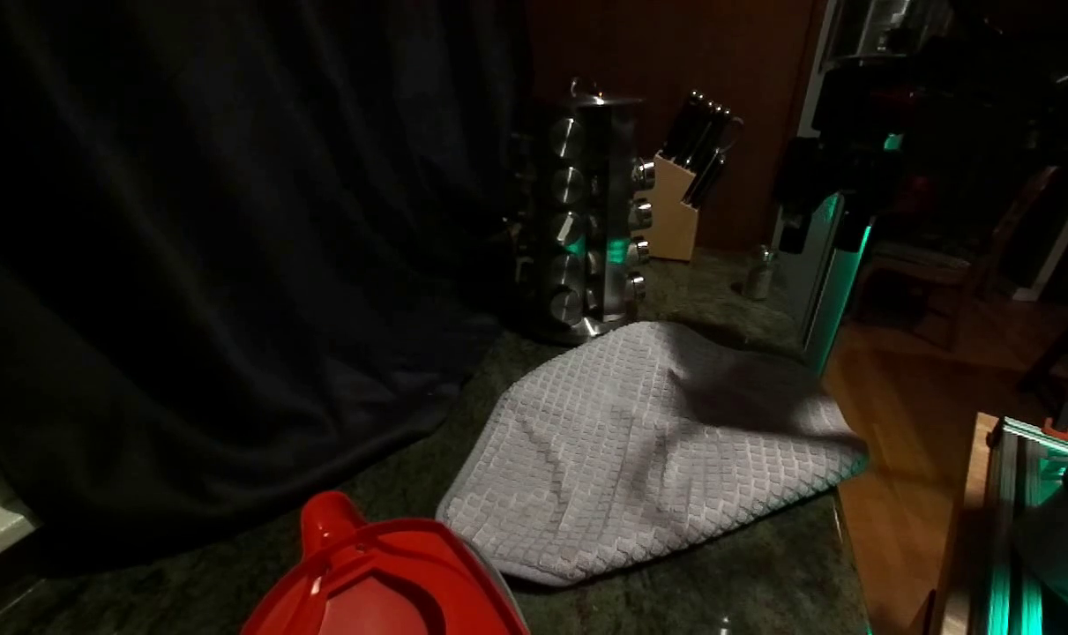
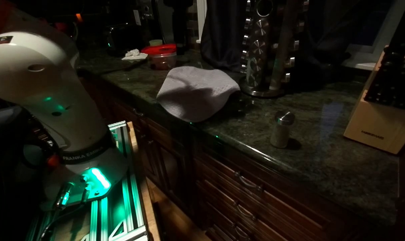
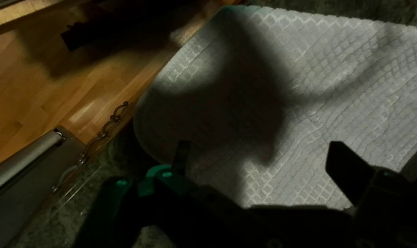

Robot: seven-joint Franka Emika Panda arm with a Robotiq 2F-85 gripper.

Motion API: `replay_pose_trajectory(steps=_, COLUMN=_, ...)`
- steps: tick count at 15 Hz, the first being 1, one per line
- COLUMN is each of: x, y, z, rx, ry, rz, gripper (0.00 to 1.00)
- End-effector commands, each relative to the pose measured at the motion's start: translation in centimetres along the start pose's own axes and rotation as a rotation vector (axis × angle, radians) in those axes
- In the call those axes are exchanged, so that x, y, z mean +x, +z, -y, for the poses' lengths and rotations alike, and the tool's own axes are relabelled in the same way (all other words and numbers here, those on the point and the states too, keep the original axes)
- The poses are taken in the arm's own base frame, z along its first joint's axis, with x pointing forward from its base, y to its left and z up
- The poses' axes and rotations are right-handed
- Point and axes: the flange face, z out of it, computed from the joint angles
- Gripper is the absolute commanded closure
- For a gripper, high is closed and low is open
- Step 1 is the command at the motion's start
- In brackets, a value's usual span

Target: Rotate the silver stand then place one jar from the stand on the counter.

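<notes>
The silver stand is a tall chrome carousel with tiers of lidded jars; it stands upright at the back and shows in both exterior views, its top cut off in one of them. A single jar with a silver lid stands upright on the dark counter, apart from the stand; an exterior view also shows that jar. My gripper is open and empty, fingers wide apart above the grey cloth. In an exterior view the gripper is a dark shape near the counter's edge. The wrist view shows no stand or jar.
A grey checked cloth lies rumpled in front of the stand. A wooden knife block stands beyond the jar. A red-lidded container sits on the counter's far part. A black curtain hangs behind. The counter's front edge drops to drawers.
</notes>
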Motion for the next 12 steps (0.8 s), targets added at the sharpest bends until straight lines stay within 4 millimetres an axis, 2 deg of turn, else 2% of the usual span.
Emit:
replay_pose_trajectory(steps=1, x=2.4, y=-0.5, z=-0.9, rx=0.101, ry=0.032, rz=0.052, gripper=0.00)
replay_pose_trajectory(steps=12, x=9.6, y=-0.8, z=-4.0, rx=0.500, ry=0.077, rz=0.155, gripper=0.00)
